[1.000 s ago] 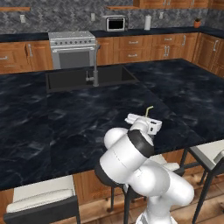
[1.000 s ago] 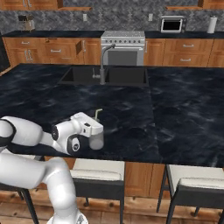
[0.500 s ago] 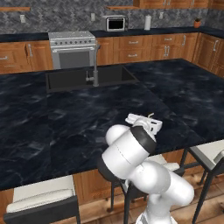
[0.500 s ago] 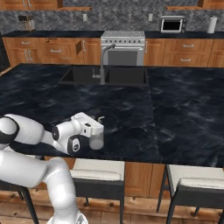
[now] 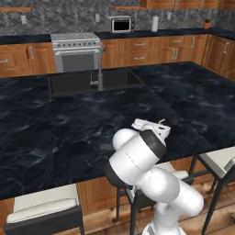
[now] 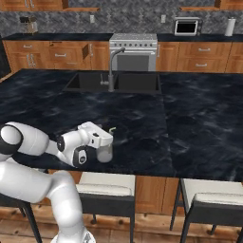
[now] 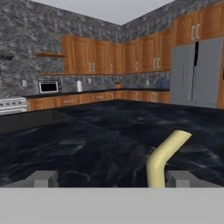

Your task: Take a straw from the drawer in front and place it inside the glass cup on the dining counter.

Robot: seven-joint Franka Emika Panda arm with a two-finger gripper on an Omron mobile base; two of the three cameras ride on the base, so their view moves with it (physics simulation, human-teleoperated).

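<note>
Fingers [image 7: 109, 178] spread wide, gripping nothing; bent straw [image 7: 164, 158] between them, above glass cup [image 6: 105, 153] on counter [image 6: 190, 123].

We saw flat, even light everywhere, pretty bright, with no obvious source. The black counter [image 5: 55, 133] had barely any glare or shadows. Everything looked soft and low-res, blurriest on the far cabinets [image 7: 100, 54].

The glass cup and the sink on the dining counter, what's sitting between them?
Nothing: in the right base view only bare black marble of the dining counter lies between the glass cup and the sink.
</note>
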